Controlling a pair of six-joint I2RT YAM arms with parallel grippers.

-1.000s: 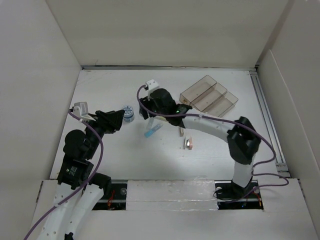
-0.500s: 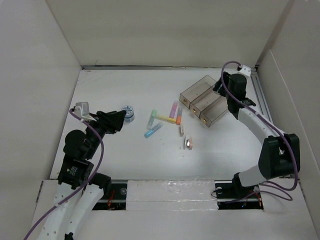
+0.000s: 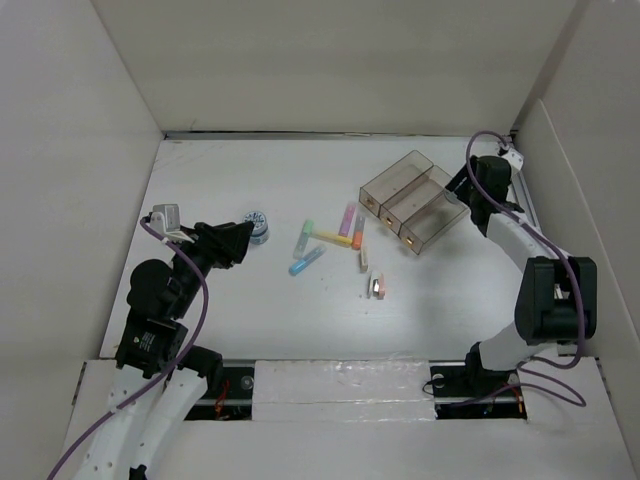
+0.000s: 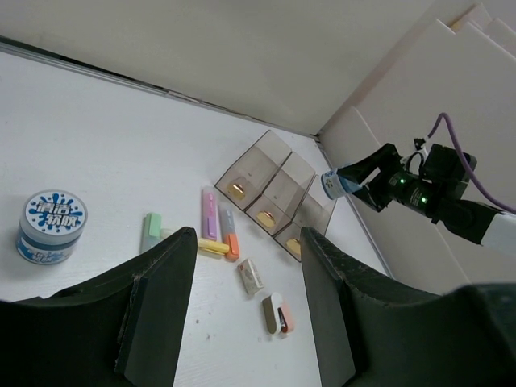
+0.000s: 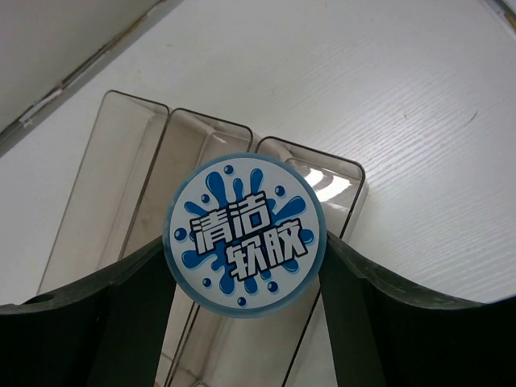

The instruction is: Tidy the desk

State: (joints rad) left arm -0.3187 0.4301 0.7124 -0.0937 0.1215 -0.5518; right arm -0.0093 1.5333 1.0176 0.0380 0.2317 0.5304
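Left of frame, the left gripper (image 3: 236,243) waits, jaws apart and empty, beside a round tin (image 3: 257,226) on the white tabletop (image 3: 220,310) filling mid-frame. Highlighters (image 3: 330,238) lie at centre. At upper right, the right gripper (image 3: 458,192), clamped on a second tin (image 5: 244,235), has swung from centre to the clear tray (image 3: 400,185), close against the right wall panel (image 3: 590,200). Stowing looks next. Open room remains lower centre.

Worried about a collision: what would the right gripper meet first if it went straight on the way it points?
Likely the clear three-compartment tray, with the round cleaning-gel tub it holds touching first; depth is unclear.
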